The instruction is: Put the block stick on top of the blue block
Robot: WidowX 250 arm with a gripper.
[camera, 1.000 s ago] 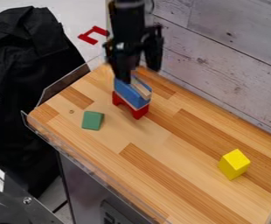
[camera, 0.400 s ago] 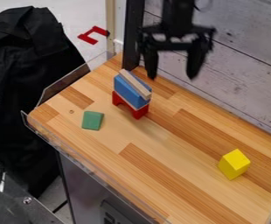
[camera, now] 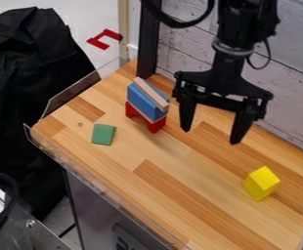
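The block stick [camera: 151, 93] lies on the blue block [camera: 145, 104], apparently flat; near that block, the tool [camera: 210, 137] hangs released, spread wide.

I could pass across the middle of the table [camera: 161, 166], between the green block [camera: 103, 134] and the yellow block [camera: 262, 183]; the block stack [camera: 143, 102] obstructs me near the far end, the wall [camera: 291, 93] along the right edge.

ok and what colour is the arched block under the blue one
Red, as the camera view shows: the arched block.
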